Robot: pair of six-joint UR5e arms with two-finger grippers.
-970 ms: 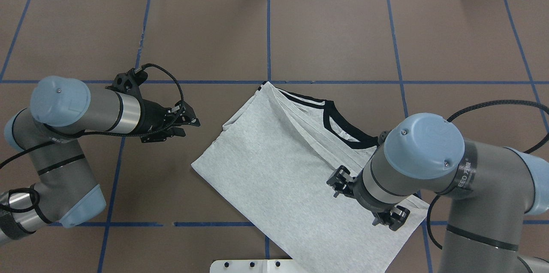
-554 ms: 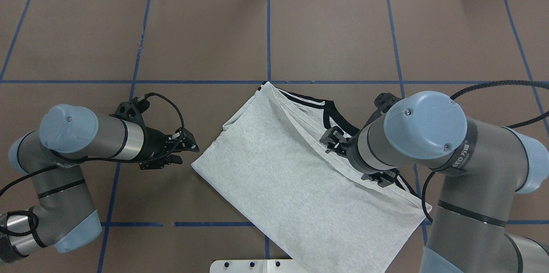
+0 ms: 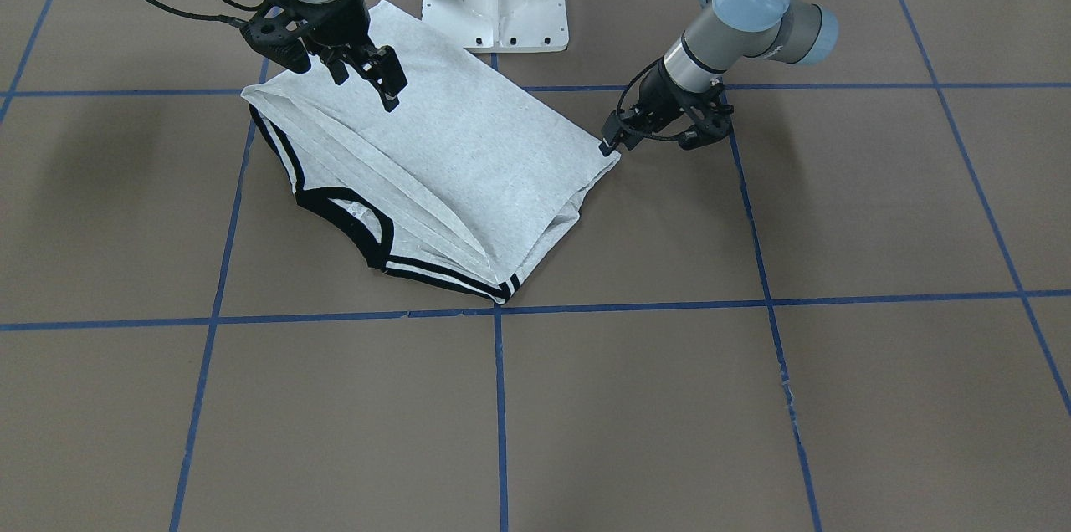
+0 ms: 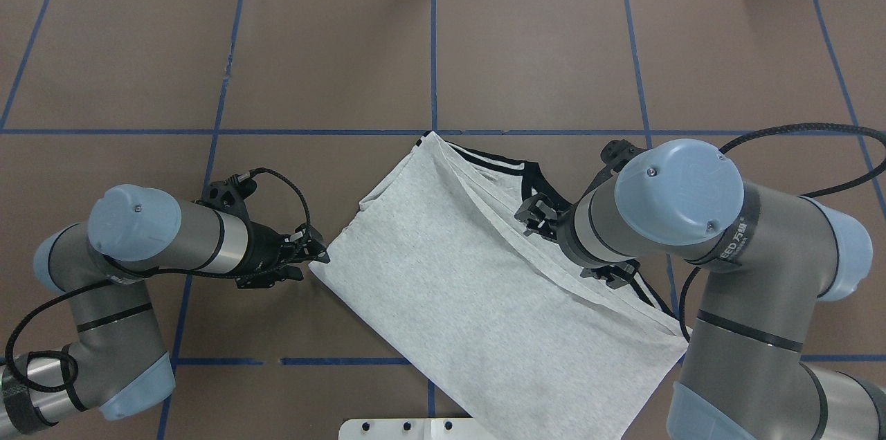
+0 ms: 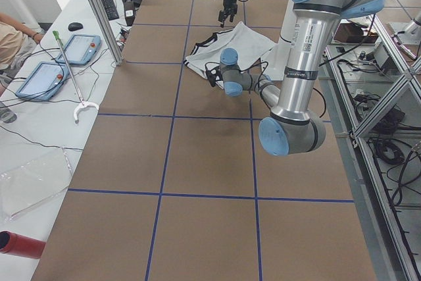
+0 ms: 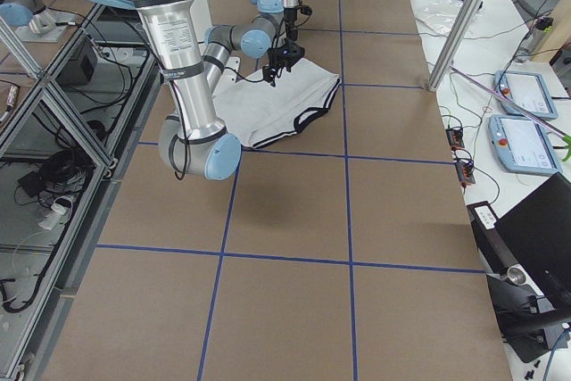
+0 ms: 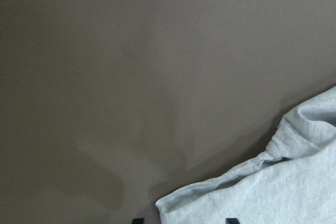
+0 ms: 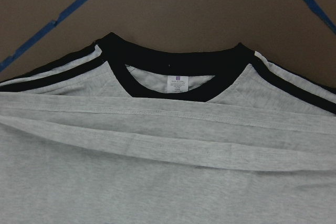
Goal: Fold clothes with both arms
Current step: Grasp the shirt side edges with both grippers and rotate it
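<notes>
Shirt (image 4: 471, 274) half-folded on desk (image 4: 332, 46). Left fingers (image 3: 609, 143) wide, straddling its corner. Right fingers (image 3: 388, 83) wide, hovering near collar (image 8: 168, 94). Next, likely: left closes, right stays open.

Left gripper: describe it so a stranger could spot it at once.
On the brown table, find the grey T-shirt. The left gripper is at its plain corner, over bare table; unlike it, the right gripper hangs above the cloth beside the black collar.
</notes>
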